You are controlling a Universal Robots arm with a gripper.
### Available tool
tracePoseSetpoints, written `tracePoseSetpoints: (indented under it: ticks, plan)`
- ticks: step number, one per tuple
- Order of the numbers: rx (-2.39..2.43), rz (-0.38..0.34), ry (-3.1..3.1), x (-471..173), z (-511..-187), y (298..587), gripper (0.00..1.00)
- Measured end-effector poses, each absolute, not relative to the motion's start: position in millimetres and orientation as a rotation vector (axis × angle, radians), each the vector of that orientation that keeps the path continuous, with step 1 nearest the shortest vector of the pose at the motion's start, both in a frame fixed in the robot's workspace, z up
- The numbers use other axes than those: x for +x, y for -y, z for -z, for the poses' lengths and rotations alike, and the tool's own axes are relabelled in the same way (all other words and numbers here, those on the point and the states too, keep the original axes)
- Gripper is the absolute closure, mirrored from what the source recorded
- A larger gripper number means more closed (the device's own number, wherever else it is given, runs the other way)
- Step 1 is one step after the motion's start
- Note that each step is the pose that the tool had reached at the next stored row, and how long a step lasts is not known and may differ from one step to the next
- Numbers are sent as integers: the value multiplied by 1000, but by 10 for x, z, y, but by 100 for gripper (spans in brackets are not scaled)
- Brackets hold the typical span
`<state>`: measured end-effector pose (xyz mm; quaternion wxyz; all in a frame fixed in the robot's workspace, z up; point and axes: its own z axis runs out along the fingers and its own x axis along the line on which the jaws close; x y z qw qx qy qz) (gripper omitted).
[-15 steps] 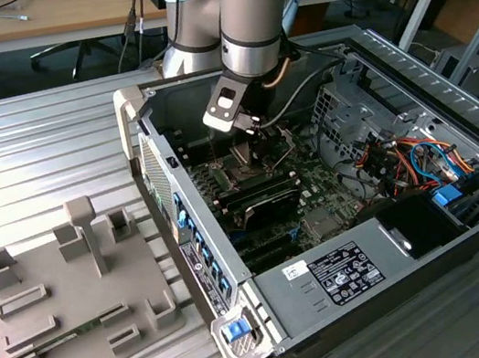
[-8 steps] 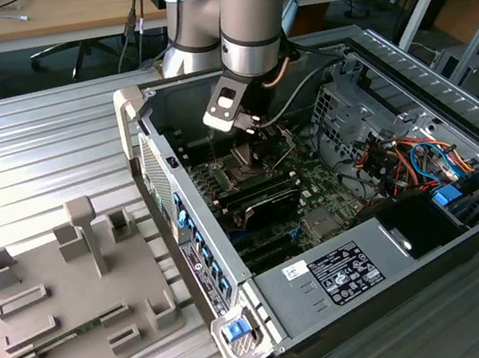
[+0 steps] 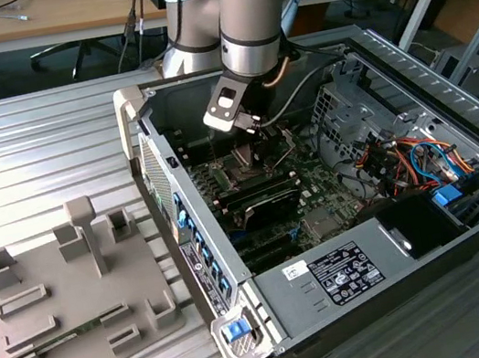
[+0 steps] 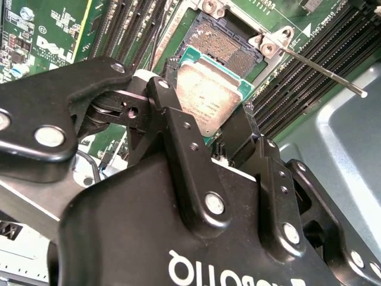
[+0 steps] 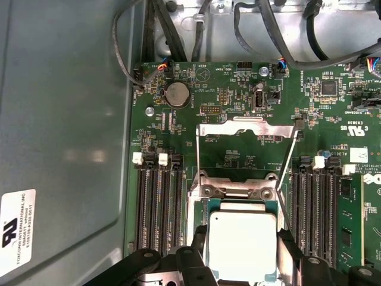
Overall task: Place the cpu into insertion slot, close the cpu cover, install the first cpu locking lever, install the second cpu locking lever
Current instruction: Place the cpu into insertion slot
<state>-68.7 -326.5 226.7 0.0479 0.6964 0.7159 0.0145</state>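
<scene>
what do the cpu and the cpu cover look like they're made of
cpu: dull silvery metal face, matte sheen, on a green board-like rim. cpu cover: thin bare metal frame, probably steel, bright glare along its bar.

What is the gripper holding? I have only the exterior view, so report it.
Observer: In the second wrist view the gripper is shut on the cpu, gripping two opposite edges.
Operator: Tell me whether it is seated.
Observer: Apparently not. The cpu hangs partly over the insertion slot, part of which shows uncovered beyond it.
Operator: Report the cover.
Observer: In the first wrist view the cpu cover lies swung open, away from the slot.
</scene>
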Motion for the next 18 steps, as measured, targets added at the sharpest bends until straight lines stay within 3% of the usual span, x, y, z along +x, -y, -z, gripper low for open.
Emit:
tracePoseSetpoints:
  ticks: [18]
  plan:
    - [2109,-26,-2181,-689,-2239,3263,45]
